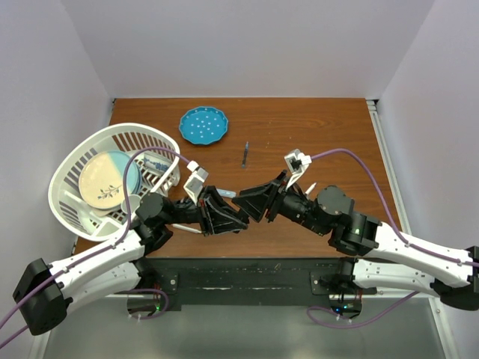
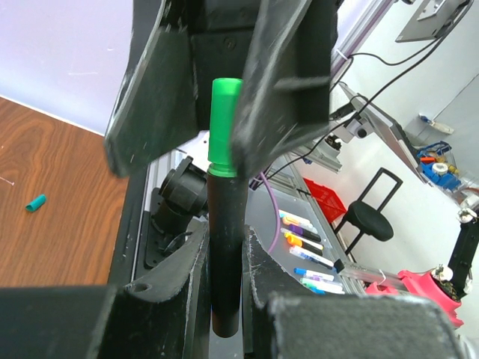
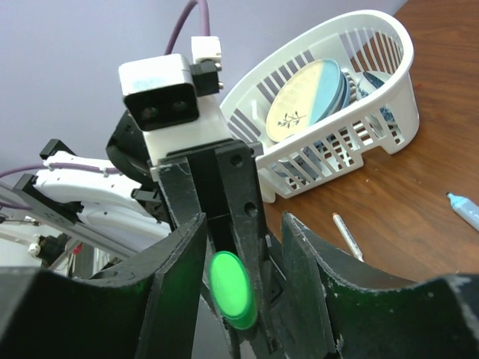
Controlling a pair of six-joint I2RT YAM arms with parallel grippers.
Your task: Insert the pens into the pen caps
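Left claw (image 2: pixel 224 247) clamped on dark pen (image 2: pixel 226 299), held above near-centre tabletop (image 1: pixel 314 127). Green cap (image 2: pixel 224 123) sits on pen tip between right claw (image 3: pixel 241 235) jaws, which stand apart with gaps showing. Risk: an off-axis squeeze skews the cap or levers the pen loose.

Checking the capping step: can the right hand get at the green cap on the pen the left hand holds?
Probably yes. The left hand grips the dark pen by its barrel, the green cap sticks out, and the right hand straddles it with nothing between.
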